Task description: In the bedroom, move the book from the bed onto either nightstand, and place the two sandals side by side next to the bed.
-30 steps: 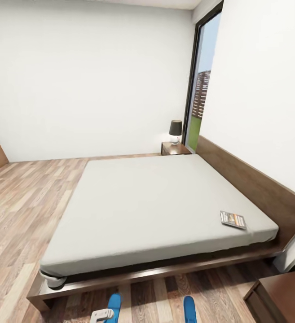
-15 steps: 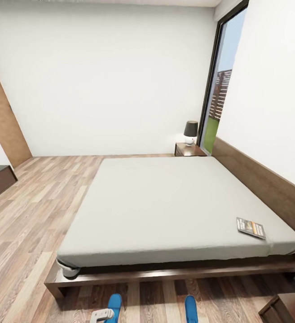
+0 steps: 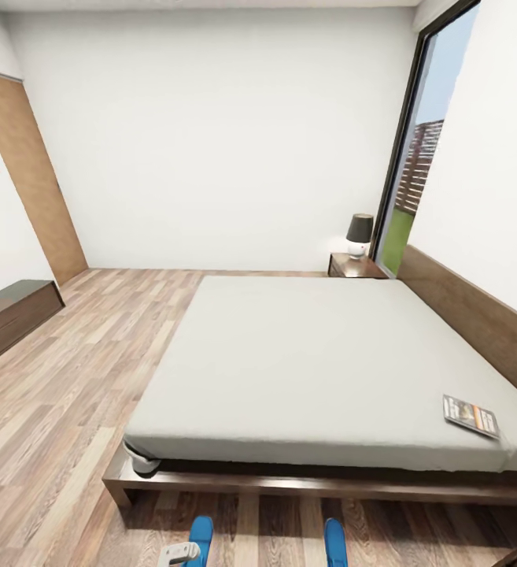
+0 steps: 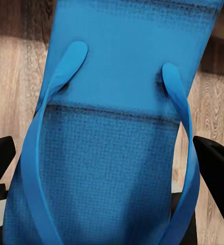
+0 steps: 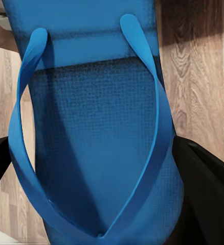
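The bed (image 3: 211, 488) has a dark wooden frame and a plain grey mattress. The book (image 3: 470, 415) lies flat near the mattress's front right corner. A dark nightstand (image 3: 356, 268) stands at the bed's far corner beside the headboard. Two bright blue sandals (image 3: 201, 539) (image 3: 334, 543) stick up over the wood floor in front of the bed. In the left wrist view one sandal (image 4: 122, 76) sits between the black fingers (image 4: 217, 163) of my left gripper (image 4: 109, 168), which is shut on it. My right gripper (image 5: 99, 173) is shut on the other sandal (image 5: 91, 102).
A small lamp (image 3: 360, 234) stands on the far nightstand. A tall window (image 3: 423, 173) is behind it. At the left are a tall light-brown panel (image 3: 30, 173) and a low dark cabinet (image 3: 10, 315). Wide wood floor (image 3: 77, 378) lies left of the bed.
The head camera has swung left, so bed and book sit further right in the picture. The brown panel and low cabinet have come into view. Both sandals stay held.
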`<state>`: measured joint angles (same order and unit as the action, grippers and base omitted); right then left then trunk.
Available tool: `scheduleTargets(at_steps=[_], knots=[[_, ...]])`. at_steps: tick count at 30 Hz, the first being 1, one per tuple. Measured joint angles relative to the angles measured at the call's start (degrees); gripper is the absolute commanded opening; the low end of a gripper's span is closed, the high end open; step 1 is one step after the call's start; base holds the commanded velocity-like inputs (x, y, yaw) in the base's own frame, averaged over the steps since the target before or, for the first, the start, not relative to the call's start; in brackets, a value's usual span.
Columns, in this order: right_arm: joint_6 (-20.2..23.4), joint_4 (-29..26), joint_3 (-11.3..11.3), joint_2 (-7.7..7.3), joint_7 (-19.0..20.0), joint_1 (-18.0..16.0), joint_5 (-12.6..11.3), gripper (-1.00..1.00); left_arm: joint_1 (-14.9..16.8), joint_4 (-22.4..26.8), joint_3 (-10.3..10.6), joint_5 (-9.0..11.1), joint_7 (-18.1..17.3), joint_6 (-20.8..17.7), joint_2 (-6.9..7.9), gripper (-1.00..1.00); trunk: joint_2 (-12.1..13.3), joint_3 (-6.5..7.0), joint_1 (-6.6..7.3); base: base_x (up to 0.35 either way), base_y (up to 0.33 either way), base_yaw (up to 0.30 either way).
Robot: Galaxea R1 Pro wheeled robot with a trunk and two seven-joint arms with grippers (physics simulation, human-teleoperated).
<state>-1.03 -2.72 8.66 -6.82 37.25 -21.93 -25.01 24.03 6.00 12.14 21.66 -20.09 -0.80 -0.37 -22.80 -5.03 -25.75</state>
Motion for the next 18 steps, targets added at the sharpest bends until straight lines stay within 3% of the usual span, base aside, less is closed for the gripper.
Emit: scheduleTargets(at_steps=[18], knots=[[0.0, 0.0, 0.0, -0.01, -0.1, 0.0, -0.1, -1.00, 0.0, 0.0, 0.0, 0.0, 0.0, 0.0, 0.00, -1.00, 0.0, 0.00, 0.00, 0.000, 0.000, 0.006]])
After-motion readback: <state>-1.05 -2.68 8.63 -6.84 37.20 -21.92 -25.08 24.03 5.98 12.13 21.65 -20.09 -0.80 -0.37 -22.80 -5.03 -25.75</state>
